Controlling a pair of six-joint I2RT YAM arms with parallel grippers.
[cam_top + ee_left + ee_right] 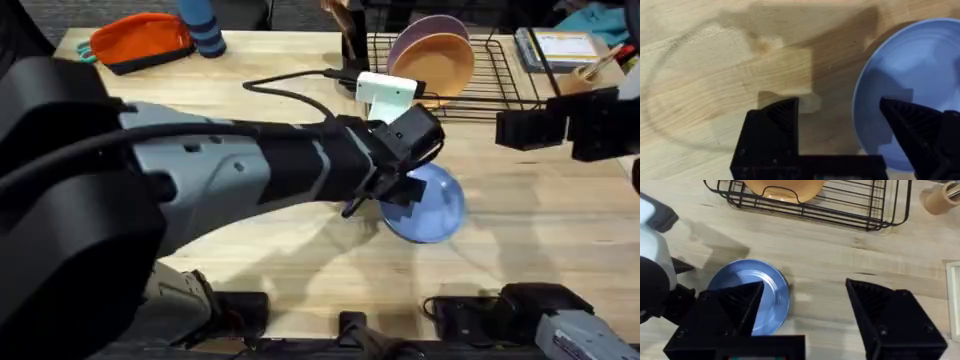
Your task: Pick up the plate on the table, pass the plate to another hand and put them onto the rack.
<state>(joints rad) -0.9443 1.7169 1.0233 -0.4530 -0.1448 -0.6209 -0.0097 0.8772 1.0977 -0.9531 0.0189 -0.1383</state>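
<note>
Two arms in play, and going left to right across the overhead view: the left arm comes in big and dark from the lower left and stretches out to the middle of the table point(250, 60). Its left gripper point(392, 190) sits right at the near-left rim of the plate point(430, 203). From the left wrist view the jaws are spread wide, one finger point(782, 112) over bare wood and the other over the blue dish surface, so the rim runs between them. Not clamped yet, far as I can tell.

The plate lies flat on the wood, a bit right of centre, well in front of the rack point(480, 75). That rack is at the back right and already has an orange plate point(438, 62) standing in it with a purple plate point(425, 30) behind.

Further right, the right gripper point(560, 125) hangs above the table between plate and rack, jaws wide apart and nothing in them. Its wrist cam looks down on the plate point(752, 297) and the rack point(840, 205).

Handling guess: glossy, stiff, probably ceramic or melamine, so slick and not something you want to drop. Lying flat, the only real hold is the raised rim, one finger under the lip and one on top. I'd pinch deep enough that it won't swivel, then tilt it up so the far edge is free for the other gripper to take at the handoff.
</note>
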